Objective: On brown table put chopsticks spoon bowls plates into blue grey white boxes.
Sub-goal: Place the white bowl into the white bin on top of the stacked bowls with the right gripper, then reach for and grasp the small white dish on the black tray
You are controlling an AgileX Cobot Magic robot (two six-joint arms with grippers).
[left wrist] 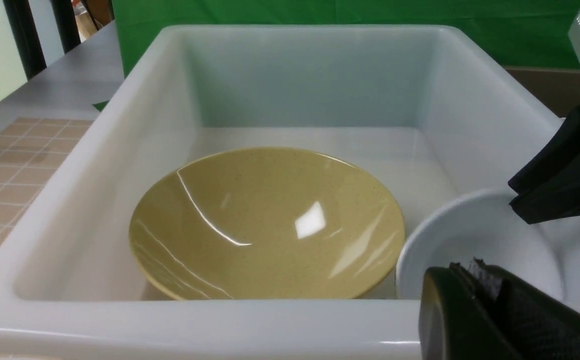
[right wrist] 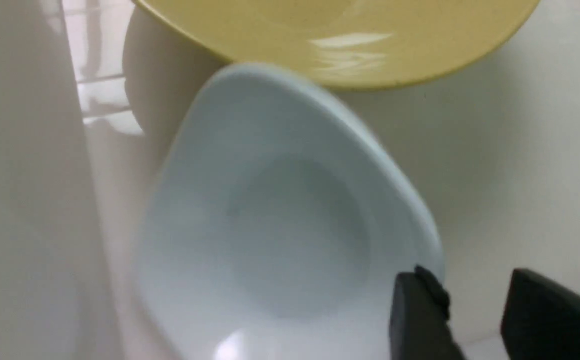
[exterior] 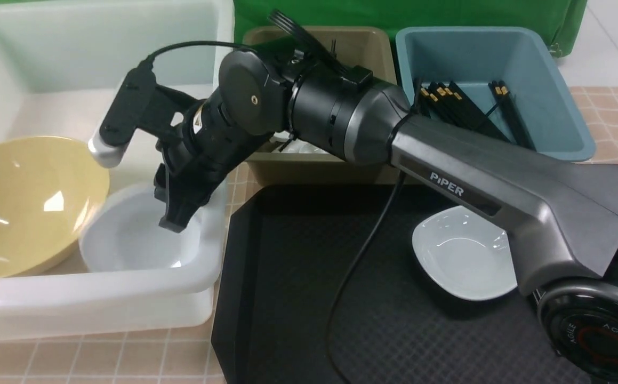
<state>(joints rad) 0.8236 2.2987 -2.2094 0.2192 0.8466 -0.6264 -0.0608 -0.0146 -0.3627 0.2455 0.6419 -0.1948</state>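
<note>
- White plate (right wrist: 295,225) settles in the milky-white tub's (exterior: 127,293) near right corner; the right gripper's (right wrist: 470,300) jaws stand apart, left gripper's (left wrist: 470,280) shut.
- Release looks done; next, lift clear, then fetch the tray's (exterior: 298,330) remaining plate (exterior: 463,253).

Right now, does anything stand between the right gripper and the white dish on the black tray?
Yes: the white tub's side wall stands between the open right gripper and that dish.
</note>
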